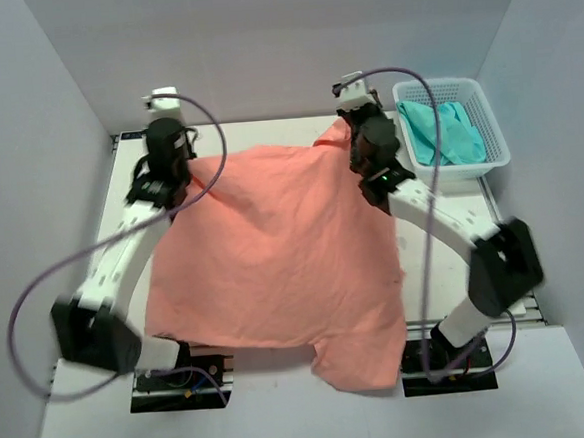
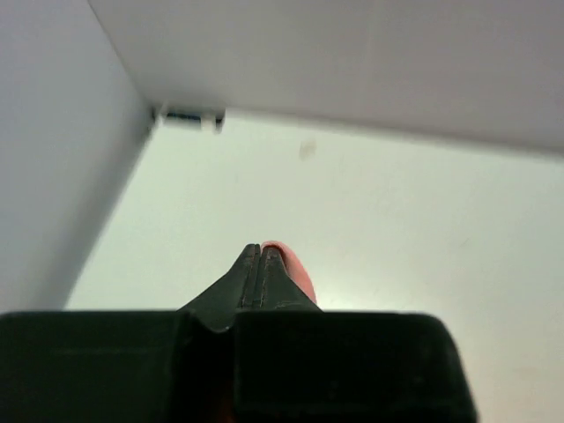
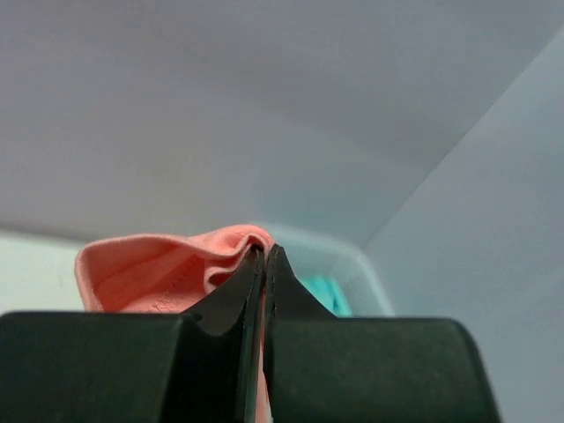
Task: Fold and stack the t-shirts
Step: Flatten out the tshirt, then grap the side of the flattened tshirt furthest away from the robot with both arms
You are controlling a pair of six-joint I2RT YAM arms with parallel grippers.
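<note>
A salmon-pink t-shirt (image 1: pixel 274 250) hangs spread between both arms, its lower hem and one sleeve drooping over the near table edge. My left gripper (image 1: pixel 191 172) is shut on the shirt's far left corner; a sliver of pink cloth (image 2: pixel 295 269) shows beside its closed fingers (image 2: pixel 261 256). My right gripper (image 1: pixel 351 135) is shut on the far right corner, with bunched pink fabric (image 3: pixel 167 264) pinched at its tips (image 3: pixel 264 251). A teal-green t-shirt (image 1: pixel 444 131) lies crumpled in the basket; a bit of this teal shirt (image 3: pixel 322 289) shows in the right wrist view.
A white lattice basket (image 1: pixel 487 115) stands at the far right of the table. Grey walls enclose the back and both sides. Cables loop from each arm. The white table (image 2: pixel 397 220) lies below the left gripper.
</note>
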